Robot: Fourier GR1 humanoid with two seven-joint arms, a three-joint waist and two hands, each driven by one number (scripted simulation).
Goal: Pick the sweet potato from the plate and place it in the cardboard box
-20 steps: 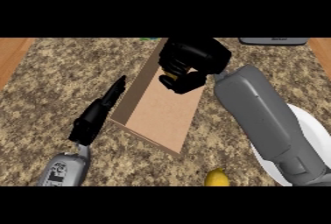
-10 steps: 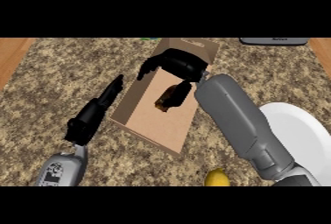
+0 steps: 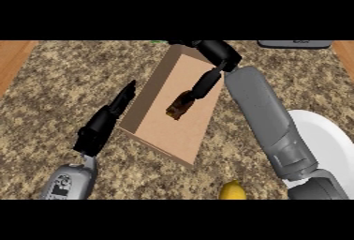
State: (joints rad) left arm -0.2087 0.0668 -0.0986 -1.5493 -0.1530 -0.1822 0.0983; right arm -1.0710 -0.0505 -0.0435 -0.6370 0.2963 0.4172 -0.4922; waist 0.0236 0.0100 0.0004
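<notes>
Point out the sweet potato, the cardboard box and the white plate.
sweet potato [image 3: 179, 107]: head view, middle of its brown body inside the box.
cardboard box [image 3: 160, 123]: head view, bare inner floor.
plate [image 3: 330, 140]: head view, bare white surface at right.

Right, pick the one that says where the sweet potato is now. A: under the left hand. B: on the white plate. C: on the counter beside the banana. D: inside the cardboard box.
D: the sweet potato lies on the floor of the open cardboard box, just below the right hand and its fingers, away from the white plate.
</notes>
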